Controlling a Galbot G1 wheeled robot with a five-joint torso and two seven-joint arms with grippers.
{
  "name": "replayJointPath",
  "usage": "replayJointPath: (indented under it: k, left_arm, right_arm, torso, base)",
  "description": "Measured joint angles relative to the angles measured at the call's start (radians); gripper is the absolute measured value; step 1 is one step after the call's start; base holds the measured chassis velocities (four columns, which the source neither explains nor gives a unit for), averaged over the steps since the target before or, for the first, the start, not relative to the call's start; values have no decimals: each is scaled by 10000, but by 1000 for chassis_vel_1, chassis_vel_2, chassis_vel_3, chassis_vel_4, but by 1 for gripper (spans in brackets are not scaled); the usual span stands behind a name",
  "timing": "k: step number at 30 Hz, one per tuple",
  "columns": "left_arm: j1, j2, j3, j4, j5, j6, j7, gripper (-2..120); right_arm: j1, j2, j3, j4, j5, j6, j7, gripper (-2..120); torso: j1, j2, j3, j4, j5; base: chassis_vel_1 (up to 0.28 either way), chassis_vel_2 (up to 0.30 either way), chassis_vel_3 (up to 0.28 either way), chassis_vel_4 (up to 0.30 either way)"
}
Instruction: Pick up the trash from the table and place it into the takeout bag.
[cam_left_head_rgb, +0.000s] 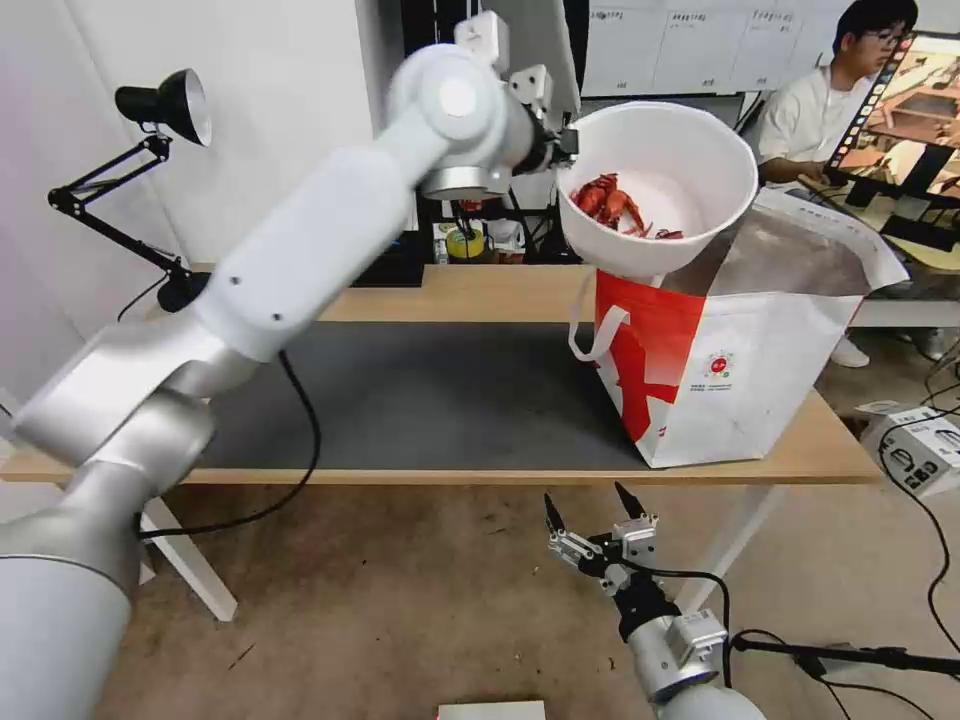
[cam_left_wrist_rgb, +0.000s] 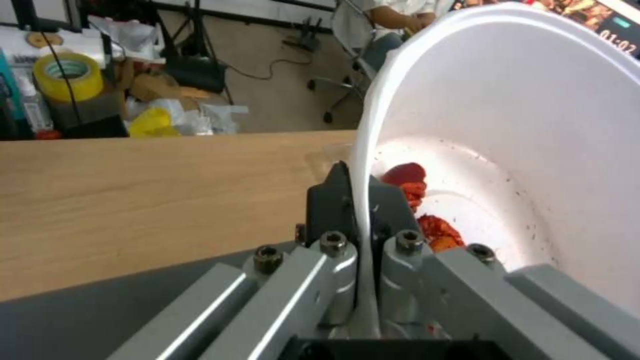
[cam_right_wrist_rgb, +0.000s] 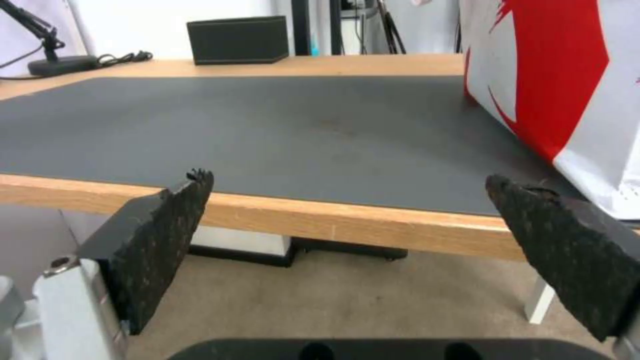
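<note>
High over the table, my left gripper (cam_left_head_rgb: 565, 150) is shut on the rim of the white round bowl (cam_left_head_rgb: 690, 165), which holds red scraps (cam_left_head_rgb: 612, 203). The bowl tilts above the open mouth of the white-and-red takeout bag (cam_left_head_rgb: 740, 375), standing at the right end of the table (cam_left_head_rgb: 460, 292). In the left wrist view the gripper (cam_left_wrist_rgb: 360, 200) pinches the bowl's thin rim (cam_left_wrist_rgb: 363, 150), with one finger inside beside the scraps (cam_left_wrist_rgb: 417, 200). My right gripper (cam_left_head_rgb: 590, 515) hangs open and empty in front of the table's front edge, also seen as the right wrist view's gripper (cam_right_wrist_rgb: 347, 195).
A dark grey mat (cam_left_head_rgb: 430, 395) covers the tabletop. A black rectangular box (cam_right_wrist_rgb: 238, 40) and a black desk lamp (cam_left_head_rgb: 150, 130) stand at the far side. A white box (cam_left_head_rgb: 925, 450) and cables lie on the floor at right. A person sits at a desk behind the bag.
</note>
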Motion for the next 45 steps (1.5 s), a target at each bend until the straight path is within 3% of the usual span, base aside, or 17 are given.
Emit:
replayJointPath:
  k: [5,13,20,28,39,45]
  left_arm:
    - [12,-707,92,588,472,-314,-11,0]
    - [279,-1309,208,816,1050,-821,29,0]
    - [653,-1692,681,955,2456,-1946,474,0]
    - [854,-1365,1306,614,3607,-2505,1107,0]
    - [914,-585,2007,-534,4019,-2522,1791,0]
    - [931,-491,2178,-836,4060,-2437,1836,0]
  right_arm:
    - [0,0,0,0,0,0,0,100]
    - [0,0,0,0,0,0,0,100]
    - [0,0,0,0,0,0,0,100]
    - [0,0,0,0,0,0,0,100]
    - [0,0,0,0,0,0,0,100]
    - [0,0,0,0,0,0,0,100]
  torso:
    - [0,1,-1,-2,1]
    - [0,1,-1,-1,0]
    - [-1,1,-1,-1,-2]
    - [-1,1,0,0,-2]
    - [-2,3,-1,1,-3]
    - [-1,2,-1,0,-3]
  base:
    - [0,0,0,0]
    - [0,0,0,0]
    - [0,0,0,0]
    - [0,0,0,0]
    - [0,0,0,0]
    - [0,0,0,0]
